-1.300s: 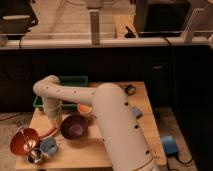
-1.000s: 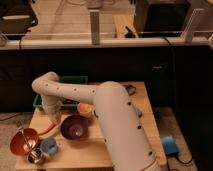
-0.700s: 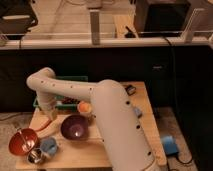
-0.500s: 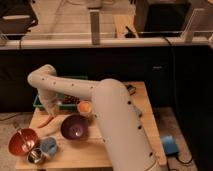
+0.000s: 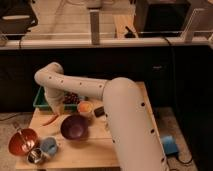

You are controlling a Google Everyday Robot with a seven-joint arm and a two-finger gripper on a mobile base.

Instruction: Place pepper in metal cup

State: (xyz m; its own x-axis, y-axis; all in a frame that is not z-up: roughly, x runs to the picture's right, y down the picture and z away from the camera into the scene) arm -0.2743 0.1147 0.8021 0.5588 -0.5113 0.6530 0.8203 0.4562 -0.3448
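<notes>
A thin red-orange pepper (image 5: 50, 120) hangs slantwise just under my gripper (image 5: 58, 111), which is shut on its upper end above the left part of the wooden table (image 5: 95, 150). The white arm bends down to it from an elbow at the upper left. The small shiny metal cup (image 5: 35, 156) stands at the front left corner, well below and left of the pepper, beside a light blue cup (image 5: 49, 146).
An orange-red bowl (image 5: 22, 141) with a utensil in it sits at the far left. A purple bowl (image 5: 75, 127) stands right of the pepper. Behind are a green tray (image 5: 42, 98), a small orange cup (image 5: 85, 106) and a dark object (image 5: 99, 111).
The arm's elbow has risen and swung slightly right, and the gripper has come up from the table by the bowls, carrying the pepper with it.
</notes>
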